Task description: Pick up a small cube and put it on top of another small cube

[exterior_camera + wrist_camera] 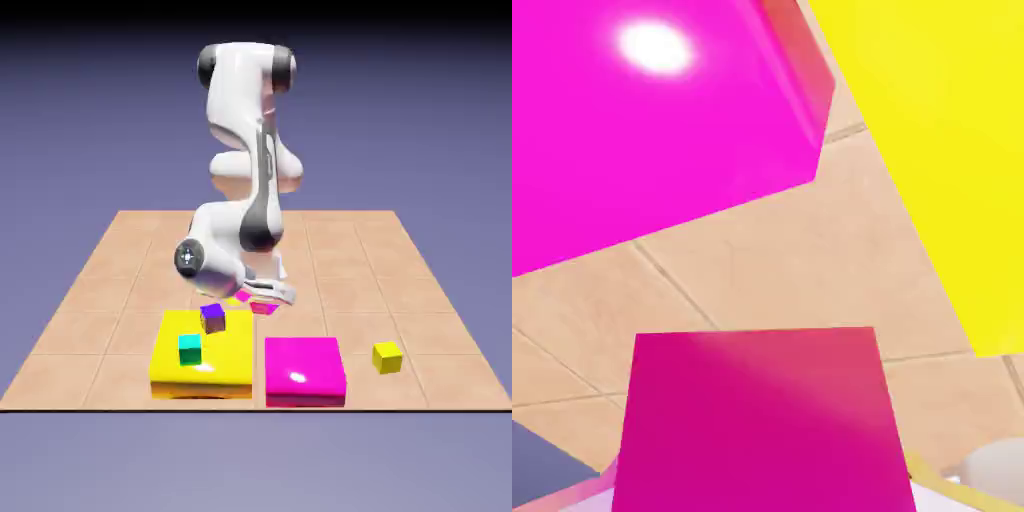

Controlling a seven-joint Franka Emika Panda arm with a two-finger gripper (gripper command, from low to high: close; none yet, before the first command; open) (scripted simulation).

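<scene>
My gripper [262, 299] is low over the tiles behind the two slabs, shut on the small magenta cube [264, 308]. In the hand view that cube [752, 420] fills the bottom middle between the jaws of the gripper [768, 495], hiding most of both fingers. I cannot tell whether the cube rests on the table or hangs just above it. A small purple cube [212, 318] and a small teal cube [190, 349] sit on the yellow slab [235, 355]. A small yellow cube [387, 357] lies on the tiles at the exterior view's right.
A large flat magenta slab [303, 372] lies beside the yellow slab near the table's front edge. In the hand view the magenta slab [642, 120] is at upper left and the yellow slab [942, 150] at right, with bare tiles [772, 270] between.
</scene>
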